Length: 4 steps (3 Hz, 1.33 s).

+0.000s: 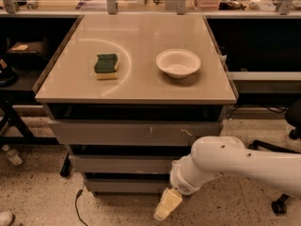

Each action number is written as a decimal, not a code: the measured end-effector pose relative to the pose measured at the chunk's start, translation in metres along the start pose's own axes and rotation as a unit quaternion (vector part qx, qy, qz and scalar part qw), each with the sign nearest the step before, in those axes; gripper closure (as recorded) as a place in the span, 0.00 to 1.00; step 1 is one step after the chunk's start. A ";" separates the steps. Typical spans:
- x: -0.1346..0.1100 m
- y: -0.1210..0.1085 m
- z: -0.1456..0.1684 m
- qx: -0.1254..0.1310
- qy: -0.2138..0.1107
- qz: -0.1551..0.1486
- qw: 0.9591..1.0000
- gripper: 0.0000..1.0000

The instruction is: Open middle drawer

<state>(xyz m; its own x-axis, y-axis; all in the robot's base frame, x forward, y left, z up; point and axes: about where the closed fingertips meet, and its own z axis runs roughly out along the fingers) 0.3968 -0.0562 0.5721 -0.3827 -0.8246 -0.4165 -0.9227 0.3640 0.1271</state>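
The middle drawer (122, 164) is the medium grey front in the cabinet, between the taller scratched front (134, 133) above and the narrow front (124, 186) below. All three fronts look closed. My gripper (167, 205) hangs pale yellow at the end of the white arm (225, 164). It is low in front of the cabinet's lower right part, below the middle drawer and just under the bottom front. It touches nothing that I can see.
On the beige tabletop (141, 86) lie a green and yellow sponge (106, 66) and a white bowl (178, 62). A black cable (77, 206) runs on the speckled floor at lower left. Dark shelving stands on both sides; a chair caster (279, 206) is at right.
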 end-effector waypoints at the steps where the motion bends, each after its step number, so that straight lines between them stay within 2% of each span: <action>1: 0.000 -0.019 0.039 0.022 -0.014 0.001 1.000 0.00; 2: -0.001 -0.044 0.067 0.050 -0.023 0.001 0.998 0.00; 4: 0.005 -0.092 0.103 0.084 -0.028 -0.001 0.996 0.00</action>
<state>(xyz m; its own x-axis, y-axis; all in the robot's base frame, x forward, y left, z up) 0.4844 -0.0494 0.4657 -0.3739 -0.8011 -0.4673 -0.9003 0.4345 -0.0246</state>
